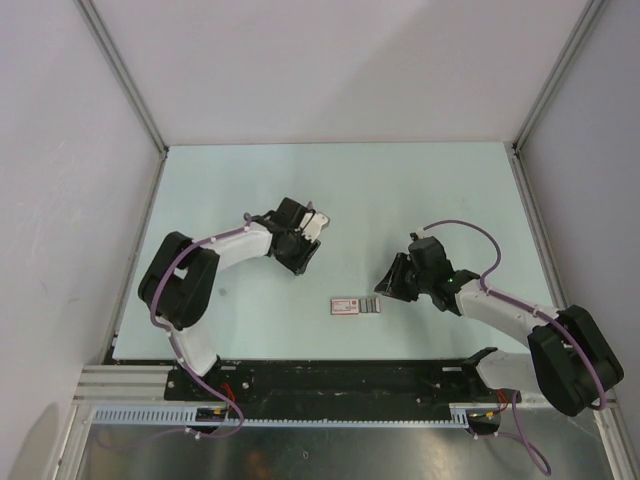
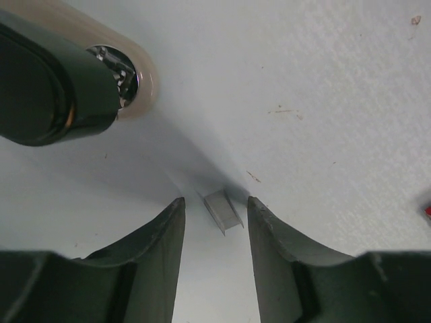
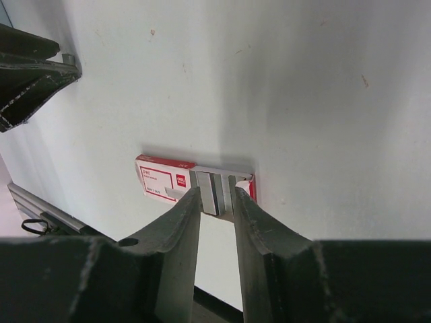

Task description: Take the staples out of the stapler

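Holding left gripper (image 2: 215,202) jaws apart, straddling a loose staple strip (image 2: 223,210) on the table (image 2: 323,101), hovering right gripper (image 3: 215,195) narrowly parted over staples (image 3: 213,182) beside red-and-white box (image 3: 165,180)

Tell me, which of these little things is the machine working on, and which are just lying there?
Part of the job: stapler; loose staple strip at the left pincer; staple strips at the right pincer.
Just lying about: red-and-white box beside those strips.
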### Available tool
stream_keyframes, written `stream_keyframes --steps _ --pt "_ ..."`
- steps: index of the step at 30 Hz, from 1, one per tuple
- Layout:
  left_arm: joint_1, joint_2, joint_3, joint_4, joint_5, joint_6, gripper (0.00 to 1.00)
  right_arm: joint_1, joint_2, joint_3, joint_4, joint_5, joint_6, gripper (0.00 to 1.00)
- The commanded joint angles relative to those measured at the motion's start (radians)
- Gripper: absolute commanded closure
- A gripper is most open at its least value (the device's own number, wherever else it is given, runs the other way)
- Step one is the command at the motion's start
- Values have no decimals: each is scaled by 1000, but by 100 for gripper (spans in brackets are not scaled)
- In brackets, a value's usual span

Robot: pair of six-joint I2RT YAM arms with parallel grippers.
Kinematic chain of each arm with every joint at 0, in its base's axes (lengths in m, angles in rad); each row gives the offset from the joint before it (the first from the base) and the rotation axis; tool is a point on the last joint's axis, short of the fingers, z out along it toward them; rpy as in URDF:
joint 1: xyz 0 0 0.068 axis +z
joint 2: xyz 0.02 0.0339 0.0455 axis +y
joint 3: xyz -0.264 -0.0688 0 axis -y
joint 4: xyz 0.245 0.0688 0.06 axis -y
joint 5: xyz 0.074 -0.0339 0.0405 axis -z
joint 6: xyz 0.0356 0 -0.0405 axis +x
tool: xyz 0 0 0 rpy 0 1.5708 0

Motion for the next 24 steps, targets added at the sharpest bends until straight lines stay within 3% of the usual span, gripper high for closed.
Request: stream_keyframes --steps 1,13,18,24 --pt "3 29 32 10 16 -56 55 1 2 33 21 -2 -11 69" --pt "4 18 -6 9 16 -52 69 -5 0 33 9 -4 -18 71" --pt "2 4 -23 9 2 -44 67 -7 1 33 6 -4 -21 71" --pt "2 -8 -29 9 -20 -47 57 -7 3 33 -1 -5 -26 72"
